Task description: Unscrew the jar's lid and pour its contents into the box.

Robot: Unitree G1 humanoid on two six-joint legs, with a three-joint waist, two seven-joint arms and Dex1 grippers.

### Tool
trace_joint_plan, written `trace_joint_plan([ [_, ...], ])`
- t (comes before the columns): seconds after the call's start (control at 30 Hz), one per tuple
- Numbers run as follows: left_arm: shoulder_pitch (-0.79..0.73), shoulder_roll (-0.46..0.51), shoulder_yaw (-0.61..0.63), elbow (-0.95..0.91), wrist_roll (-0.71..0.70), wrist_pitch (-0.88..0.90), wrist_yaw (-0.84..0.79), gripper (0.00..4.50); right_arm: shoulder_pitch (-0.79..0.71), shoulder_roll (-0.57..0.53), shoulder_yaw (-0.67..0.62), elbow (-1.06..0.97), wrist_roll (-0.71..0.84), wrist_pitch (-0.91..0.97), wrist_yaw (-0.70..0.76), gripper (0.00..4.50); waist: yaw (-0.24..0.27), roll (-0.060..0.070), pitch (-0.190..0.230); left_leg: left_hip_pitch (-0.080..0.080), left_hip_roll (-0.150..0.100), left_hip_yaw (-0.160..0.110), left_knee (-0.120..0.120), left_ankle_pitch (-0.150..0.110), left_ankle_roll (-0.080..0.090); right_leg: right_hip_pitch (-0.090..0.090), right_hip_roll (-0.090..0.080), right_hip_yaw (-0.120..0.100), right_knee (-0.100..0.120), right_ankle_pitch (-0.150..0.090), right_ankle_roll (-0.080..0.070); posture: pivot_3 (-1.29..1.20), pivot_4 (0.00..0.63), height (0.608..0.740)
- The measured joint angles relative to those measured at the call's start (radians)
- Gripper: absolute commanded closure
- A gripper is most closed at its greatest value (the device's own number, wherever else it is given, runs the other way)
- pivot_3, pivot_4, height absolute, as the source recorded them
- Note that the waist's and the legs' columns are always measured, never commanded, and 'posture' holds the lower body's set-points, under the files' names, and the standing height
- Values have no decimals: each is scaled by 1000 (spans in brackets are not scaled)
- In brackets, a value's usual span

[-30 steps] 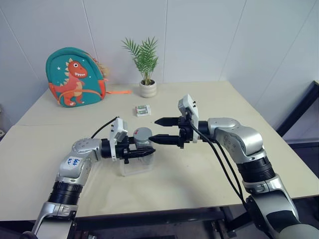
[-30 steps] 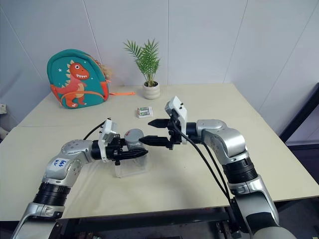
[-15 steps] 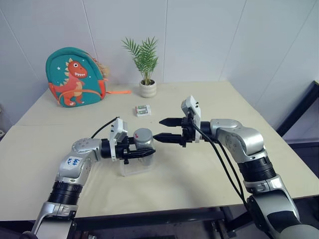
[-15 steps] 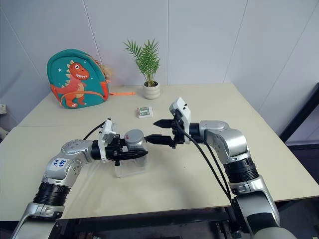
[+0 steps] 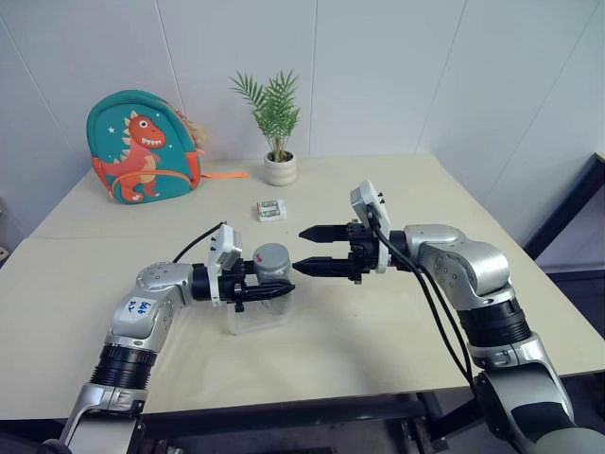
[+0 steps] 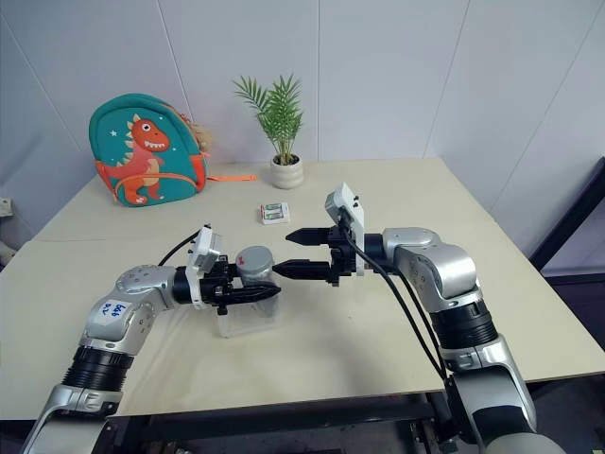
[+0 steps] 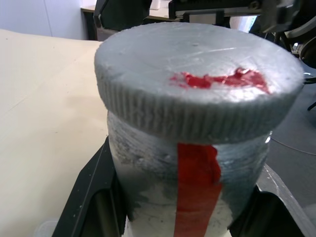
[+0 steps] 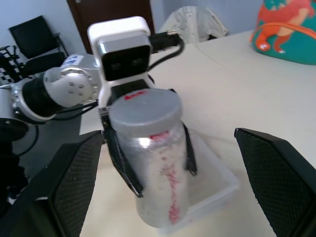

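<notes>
Jar stays pinched by left gripper; spread right gripper has edged away.

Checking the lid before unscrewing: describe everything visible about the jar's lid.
The lid is a round, flat grey screw cap with a ribbed rim and a red smear on top. It sits closed on the jar, held upright by the left gripper above the box. The open right gripper is beside it, not touching.
</notes>
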Motion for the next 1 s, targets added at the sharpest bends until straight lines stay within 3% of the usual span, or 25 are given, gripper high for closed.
trace_joint_plan([
  [0.27,0,-1,-1,0,0,0,-1,2490,-39,84,40,10,-21,5,-42,29,2,0,0,0,0,0,0,0,0,0,0,0,0,0,0,0,150,740],
  [0.8,0,-1,-1,0,0,0,-1,2490,-39,128,73,27,-56,12,-71,29,1,0,0,0,0,0,0,0,0,0,0,0,0,0,0,0,150,740],
  [0.9,0,-1,-1,0,0,0,0,2490,-39,129,73,31,-56,12,-72,656,1,0,0,0,0,0,0,0,0,0,0,0,0,0,0,0,150,740],
  [1.0,0,-1,-1,0,0,0,0,2490,-39,130,73,31,-55,12,-73,1700,0,0,0,0,0,0,0,0,0,0,0,0,0,0,0,0,150,740],
])
